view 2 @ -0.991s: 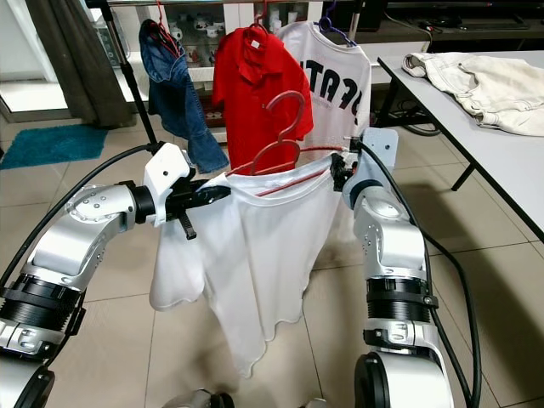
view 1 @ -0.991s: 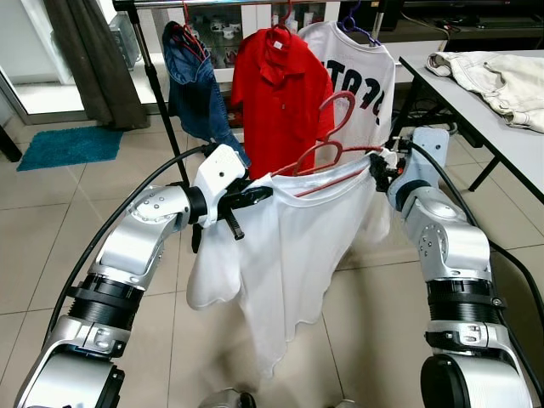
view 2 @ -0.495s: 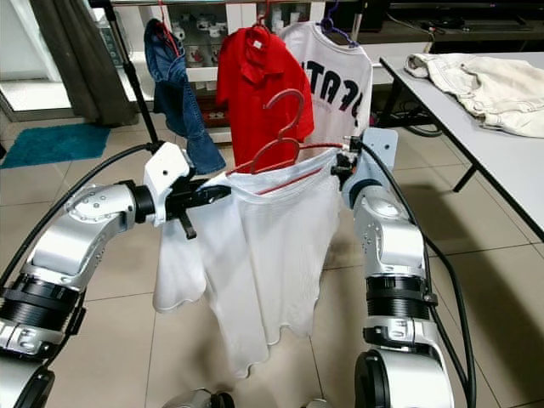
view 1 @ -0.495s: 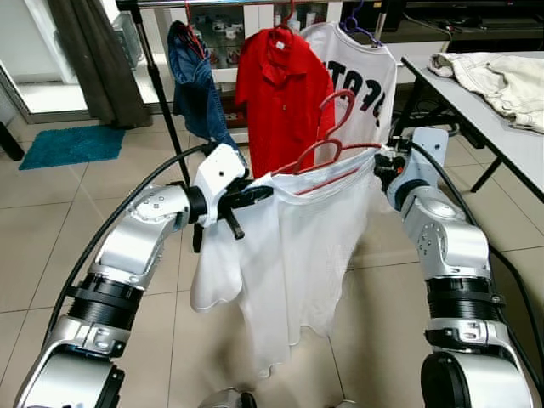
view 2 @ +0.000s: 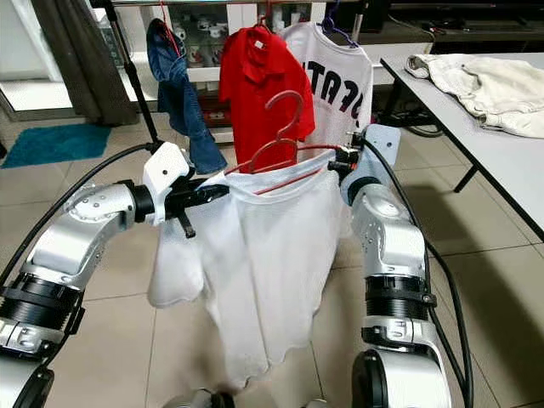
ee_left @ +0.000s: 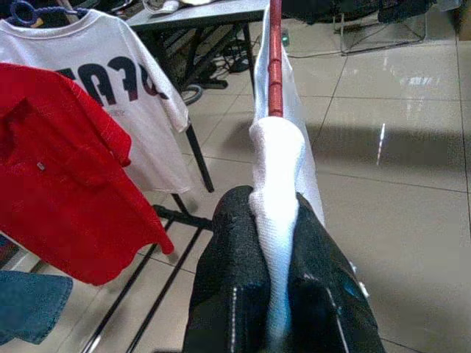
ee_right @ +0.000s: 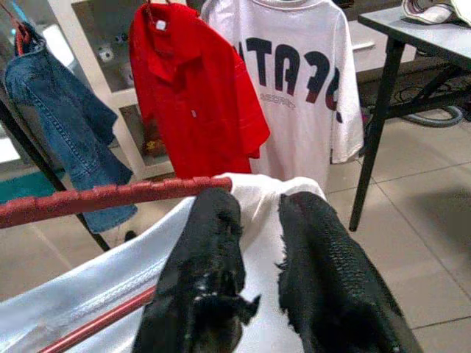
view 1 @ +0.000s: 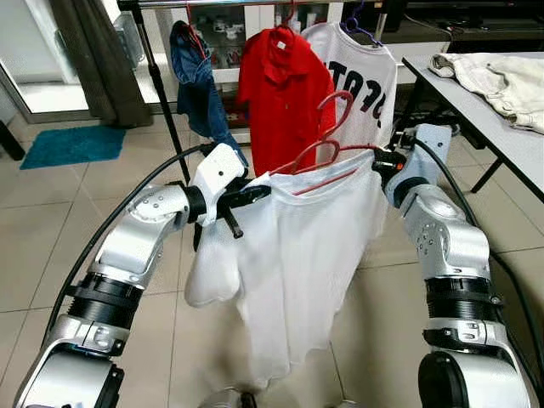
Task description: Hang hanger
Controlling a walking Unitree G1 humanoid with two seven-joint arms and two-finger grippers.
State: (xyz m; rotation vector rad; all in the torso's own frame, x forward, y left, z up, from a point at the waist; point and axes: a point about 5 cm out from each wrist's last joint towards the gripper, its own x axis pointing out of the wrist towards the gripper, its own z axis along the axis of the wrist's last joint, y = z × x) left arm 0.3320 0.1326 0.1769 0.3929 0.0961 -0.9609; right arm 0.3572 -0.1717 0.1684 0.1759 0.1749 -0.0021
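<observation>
Between the robot's two raised arms hangs a plain white T-shirt (view 1: 293, 255) draped on a red plastic hanger (view 1: 327, 157), held up in the air in front of the clothes rack. Its long axis runs roughly level from one arm across to the other, and its hook (view 1: 338, 109) stands upward toward the rack's horizontal metal rail (view 1: 212, 3). The left gripper (ee_left: 276, 294) has its black fingers (ee_left: 235, 287) clenched on the shirt's shoulder at the hanger's left end, white cloth squeezed between them. The right gripper (ee_right: 257, 228) is at the other end, its fingers (ee_right: 210, 243) parted by the cloth-covered tip beside the red bar. Behind, on the rail, hang a blue denim garment (view 1: 197, 85), a red polo shirt (view 1: 285, 93) and a white T-shirt with dark lettering (view 1: 365, 72). Off to the robot's right, a crumpled cream jacket (view 1: 493, 76) lies on a grey tabletop (view 1: 476, 119).
</observation>
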